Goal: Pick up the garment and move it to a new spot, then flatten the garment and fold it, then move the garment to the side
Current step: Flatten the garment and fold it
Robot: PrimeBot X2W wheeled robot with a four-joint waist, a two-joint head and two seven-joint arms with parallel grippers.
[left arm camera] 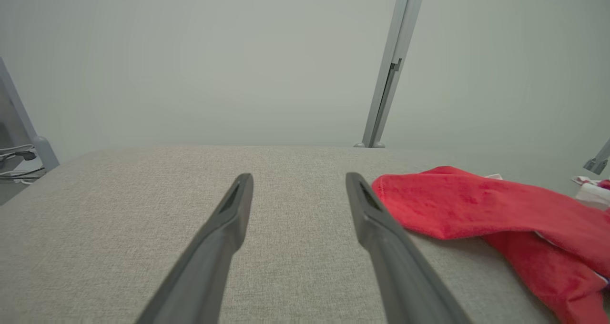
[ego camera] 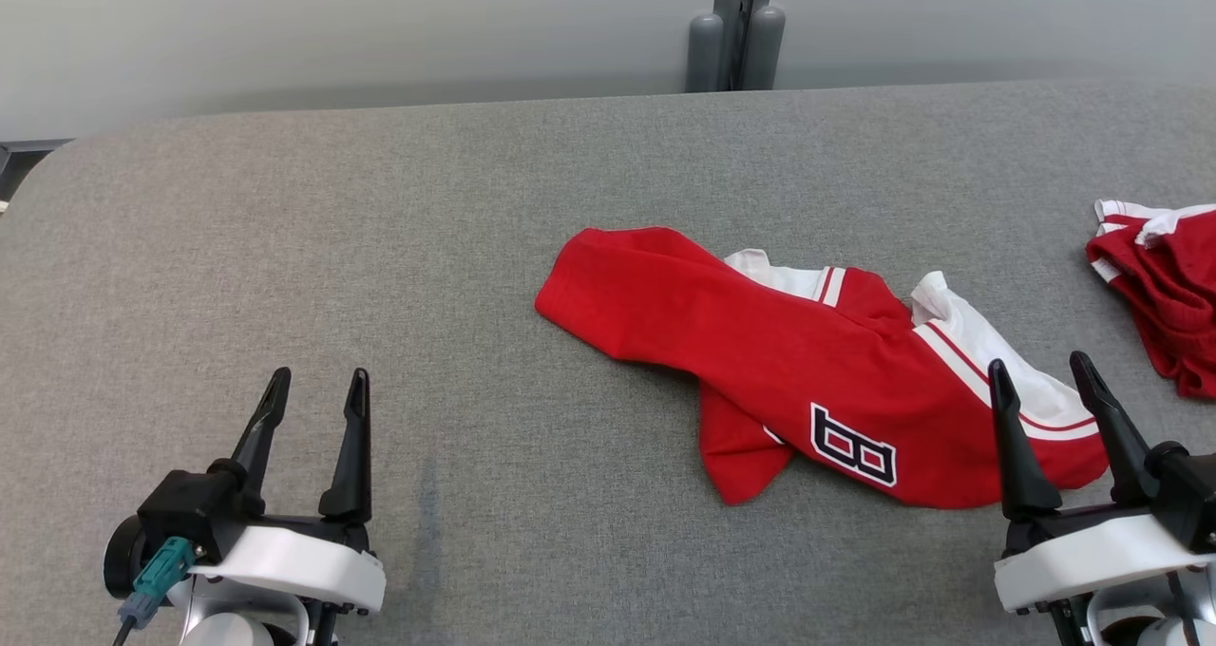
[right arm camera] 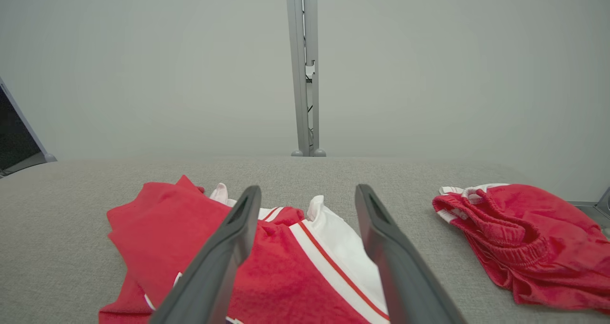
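Observation:
The garment (ego camera: 807, 370) is a red jersey with white, red-striped panels and a black-and-white number patch; it lies crumpled on the grey table (ego camera: 380, 247), right of centre. In the right wrist view the garment (right arm camera: 286, 262) spreads under my fingers. My right gripper (ego camera: 1043, 378) hovers open over its near right edge, with nothing between the fingers. My left gripper (ego camera: 315, 388) stands open over bare table at the near left, well apart from the cloth. The left wrist view has the garment (left arm camera: 476, 209) just right of my left gripper (left arm camera: 298, 180).
A second red garment with white trim (ego camera: 1159, 285) lies bunched at the table's right edge, also seen as red shorts (right arm camera: 519, 233). A grey post (ego camera: 736, 28) stands behind the table's far edge against a pale wall. Bare table stretches left of the jersey.

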